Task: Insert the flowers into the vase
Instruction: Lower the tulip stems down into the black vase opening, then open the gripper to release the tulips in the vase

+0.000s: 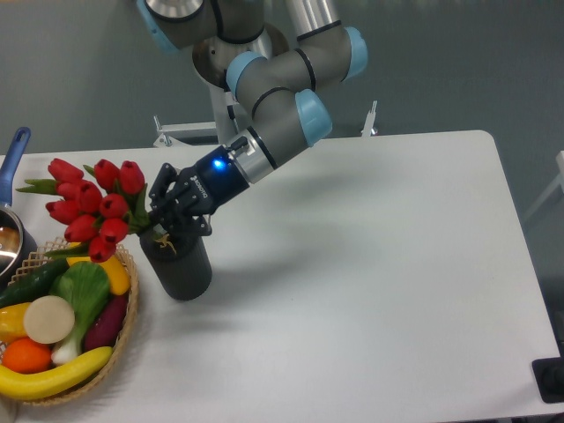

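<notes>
The flowers (92, 207), a bunch of red tulip buds with green stems and leaves, lean out to the left, with the stems running right into the gripper. My gripper (166, 214) is shut on the stems just above the mouth of the vase (178, 263). The vase is a dark ribbed cylinder standing upright on the white table (370, 264). The stem ends look to be at or just inside the vase mouth; the gripper hides exactly how deep they reach.
A wicker basket (123, 339) of vegetables and fruit stands just left of the vase, nearly touching it. A blue-handled pot (13, 163) sits at the far left edge. The arm reaches in from the back.
</notes>
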